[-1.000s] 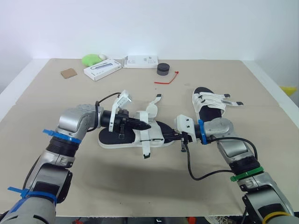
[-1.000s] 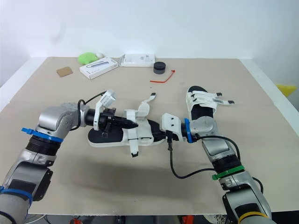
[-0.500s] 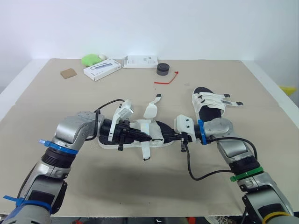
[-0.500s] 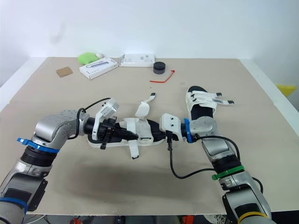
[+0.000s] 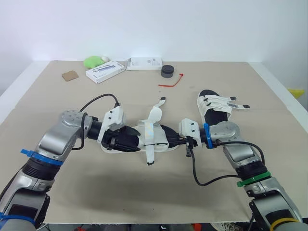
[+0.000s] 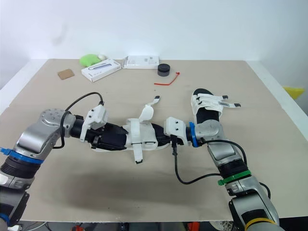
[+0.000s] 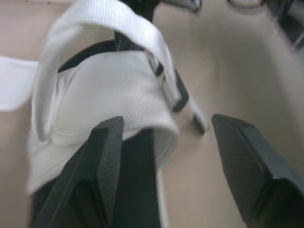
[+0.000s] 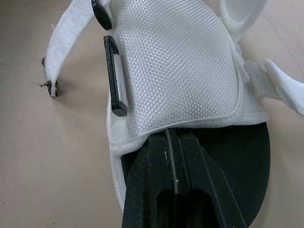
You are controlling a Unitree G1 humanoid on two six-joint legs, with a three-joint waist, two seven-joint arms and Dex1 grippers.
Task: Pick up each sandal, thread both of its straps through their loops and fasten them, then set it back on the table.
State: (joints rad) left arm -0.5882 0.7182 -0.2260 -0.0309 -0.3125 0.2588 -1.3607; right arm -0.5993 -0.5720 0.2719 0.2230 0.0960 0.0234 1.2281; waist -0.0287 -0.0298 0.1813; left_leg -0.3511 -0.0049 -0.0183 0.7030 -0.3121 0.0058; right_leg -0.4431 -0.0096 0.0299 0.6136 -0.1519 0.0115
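Beige table [image 5: 144, 192]: right gripper [image 8: 173, 137] clamped on sandal [image 5: 160, 136] end, steadying it; left gripper [image 7: 166, 121] part open short of loose strap [image 7: 109, 19], ready to pinch.

Silver-grey rounded shells on the left arm [image 5: 67, 130] and the right arm [image 5: 228, 132], with black ribbed sections further down. A blue band [image 5: 33, 155] around the left; a blue ring [image 5: 206, 135], green band [image 5: 252, 181] and yellow band [image 5: 284, 223] on the right. White camera block [image 5: 111, 124] at each wrist, fed by a looping black cable [image 5: 199, 177]. On the left gripper [image 7: 166, 124] and right gripper [image 8: 174, 140], two black wedge-shaped fingers each.
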